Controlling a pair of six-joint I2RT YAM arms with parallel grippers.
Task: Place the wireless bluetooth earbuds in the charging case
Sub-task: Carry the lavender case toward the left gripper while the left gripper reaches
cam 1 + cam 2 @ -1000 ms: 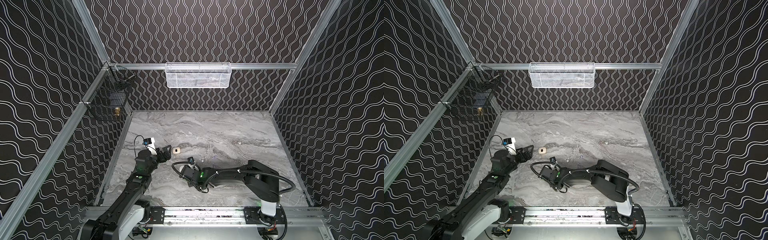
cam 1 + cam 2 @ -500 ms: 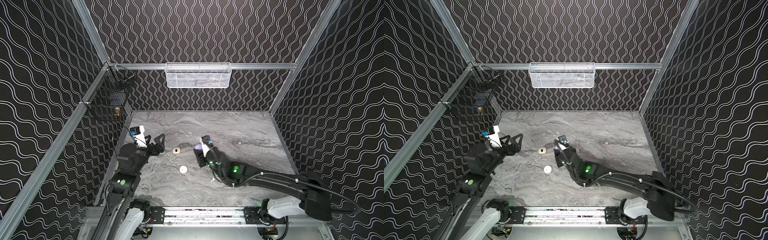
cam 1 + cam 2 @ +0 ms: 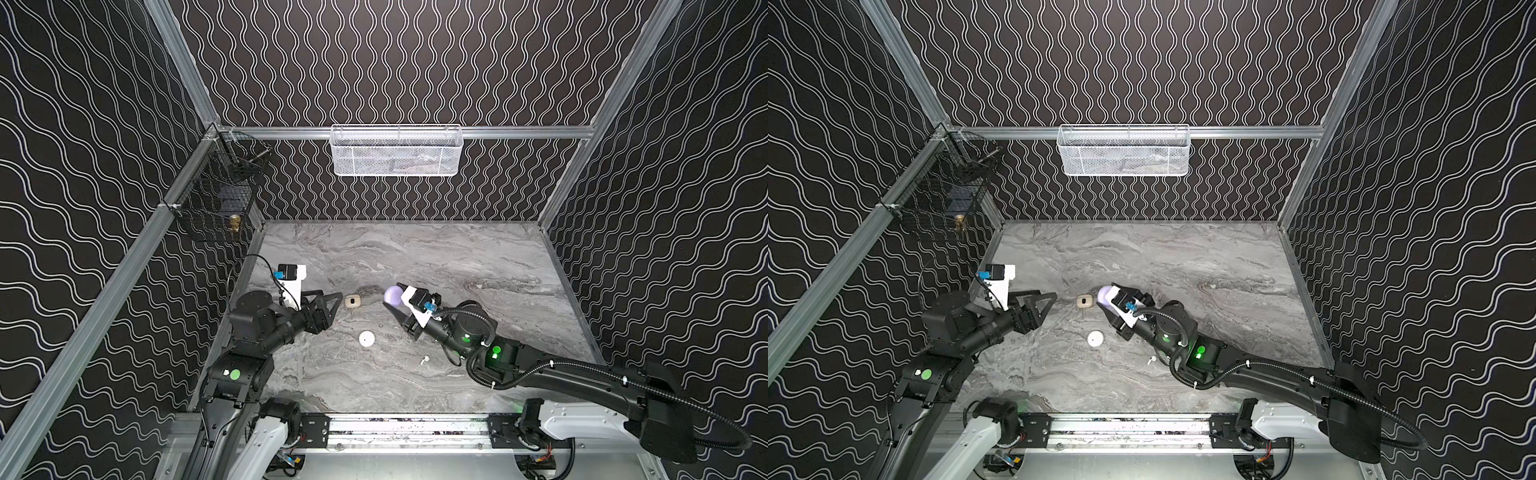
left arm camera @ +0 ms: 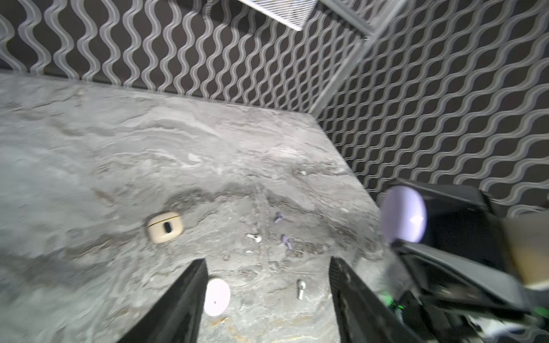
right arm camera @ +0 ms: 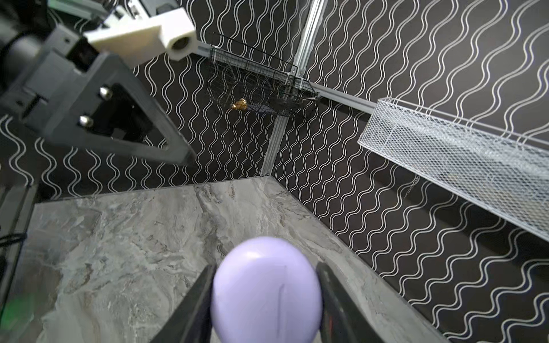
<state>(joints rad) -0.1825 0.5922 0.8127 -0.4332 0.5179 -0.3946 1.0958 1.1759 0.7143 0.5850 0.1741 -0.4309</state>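
Against a second ago, the near middle of the table [image 3: 332, 374] has been uncovered. The right arm, then folded low over it, has been raised and stretched toward the far left. A single white earbud [image 3: 424, 359] and, a little farther and to its left, the round white case [image 3: 366, 338] are thus left exposed, both unmoved over the last half second. The left gripper [image 3: 336, 309], drawn back toward the left wall half a second ago, has been brought forward again. Its tips are now set just left of the cream case [image 3: 352, 301], which has not been shifted. The left fingers [image 4: 184, 303] are seen parted, with nothing between them and nothing touched; the white case is only glimpsed on the table past one of them. The right gripper [image 5: 264, 268] is clamped on the lavender charging case [image 5: 267, 291], one finger pressed on each side. That case is held clear of the table, to the right of the cream case. In the left wrist view a second white earbud [image 4: 254, 237] and two lavender earbuds [image 4: 279, 216] are found lying loose on the table, outside every case.
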